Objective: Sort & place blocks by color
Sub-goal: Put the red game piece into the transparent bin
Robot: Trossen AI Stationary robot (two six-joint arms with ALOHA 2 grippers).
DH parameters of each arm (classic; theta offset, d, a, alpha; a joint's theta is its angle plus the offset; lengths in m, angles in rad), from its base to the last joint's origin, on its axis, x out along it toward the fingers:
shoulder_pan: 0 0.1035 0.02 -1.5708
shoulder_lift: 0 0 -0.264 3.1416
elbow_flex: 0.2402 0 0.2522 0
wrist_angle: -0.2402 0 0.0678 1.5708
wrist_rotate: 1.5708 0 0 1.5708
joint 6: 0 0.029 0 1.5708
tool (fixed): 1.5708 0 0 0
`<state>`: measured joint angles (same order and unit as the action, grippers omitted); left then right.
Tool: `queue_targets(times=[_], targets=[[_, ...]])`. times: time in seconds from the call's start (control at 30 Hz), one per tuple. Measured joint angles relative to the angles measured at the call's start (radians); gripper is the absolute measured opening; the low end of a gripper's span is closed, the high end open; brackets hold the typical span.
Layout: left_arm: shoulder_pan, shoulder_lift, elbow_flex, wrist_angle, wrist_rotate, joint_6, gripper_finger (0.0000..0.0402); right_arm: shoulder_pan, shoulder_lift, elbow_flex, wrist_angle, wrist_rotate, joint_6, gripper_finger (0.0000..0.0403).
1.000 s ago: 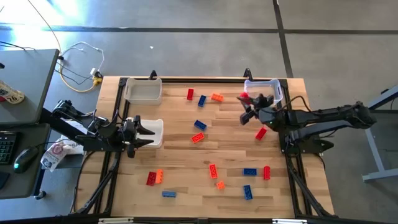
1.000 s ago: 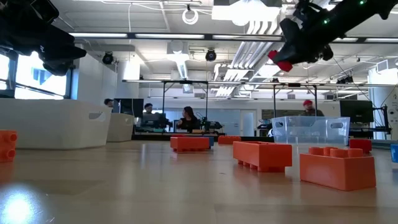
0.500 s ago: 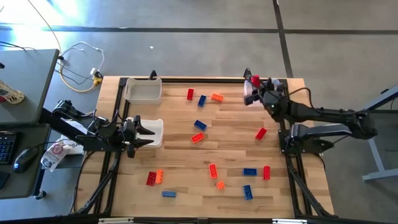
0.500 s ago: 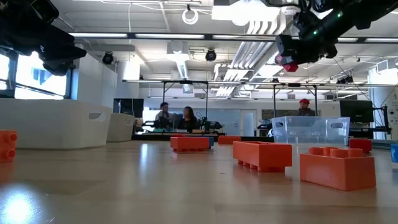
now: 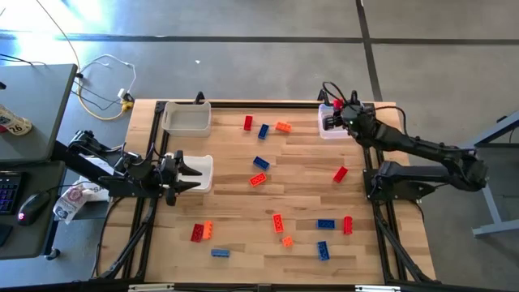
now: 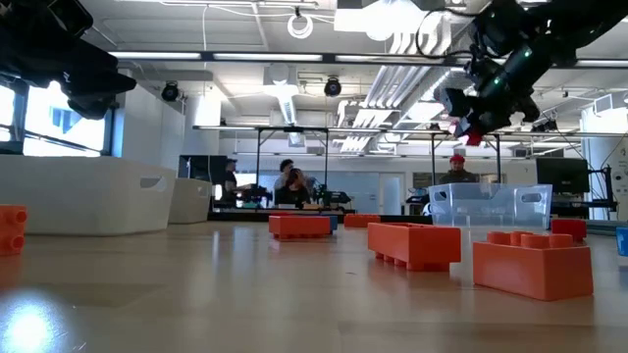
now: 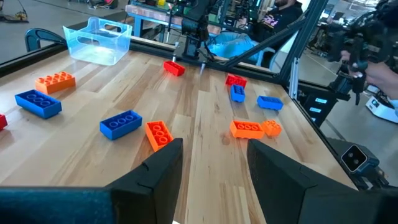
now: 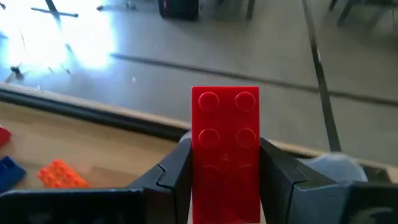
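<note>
Gripping a red block (image 8: 225,152), the right gripper (image 8: 225,180) has its fingers (image 8: 171,180) pressed against the block's two long sides; studs face the wrist camera, six visible, and the block's lower end is cut off by the frame edge. High view: right gripper (image 5: 333,116) sits over the clear bin (image 5: 324,130) at the table's far right corner; the arm covers most of the bin and a red patch of the block shows there. Low view: the gripper (image 6: 469,126) hangs above the clear bin (image 6: 488,206), apart from it, with a small red patch at its tip.

Left gripper (image 7: 208,171): fingers apart, nothing between them. High view places it (image 5: 193,175) at the table's left side, over a white bin (image 5: 204,167) that it partly hides. A second white bin (image 5: 186,118) stands at the far left corner.

Loose blocks, high view: red (image 5: 248,122), blue (image 5: 263,130) and orange (image 5: 283,126) near the far edge; blue (image 5: 260,163) and red (image 5: 258,179) mid-table; red (image 5: 340,173) on the right; others scattered along the near side, e.g. blue (image 5: 325,224), red (image 5: 348,225), red (image 5: 197,234), blue (image 5: 220,252).

Low view only: people (image 6: 289,181) sit at desks in the room behind; a person with a red cap (image 6: 457,169) shows behind the clear bin.
</note>
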<state>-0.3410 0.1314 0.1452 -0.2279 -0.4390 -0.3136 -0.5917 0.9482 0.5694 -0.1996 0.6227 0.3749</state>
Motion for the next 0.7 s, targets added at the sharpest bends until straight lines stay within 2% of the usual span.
queue_targets(times=[0.47, 0.7], targets=[[0.0, 0.0, 0.0, -0.023, 0.008, -0.024, 0.0168, -0.159, 0.224, 0.0, -0.01, -0.17, 0.093, 0.0115], [0.0, 0.0, 0.0, -0.023, 0.009, -0.025, 0.0168, -0.232, 0.276, 0.0, -0.01, -0.266, 0.123, 0.0129]])
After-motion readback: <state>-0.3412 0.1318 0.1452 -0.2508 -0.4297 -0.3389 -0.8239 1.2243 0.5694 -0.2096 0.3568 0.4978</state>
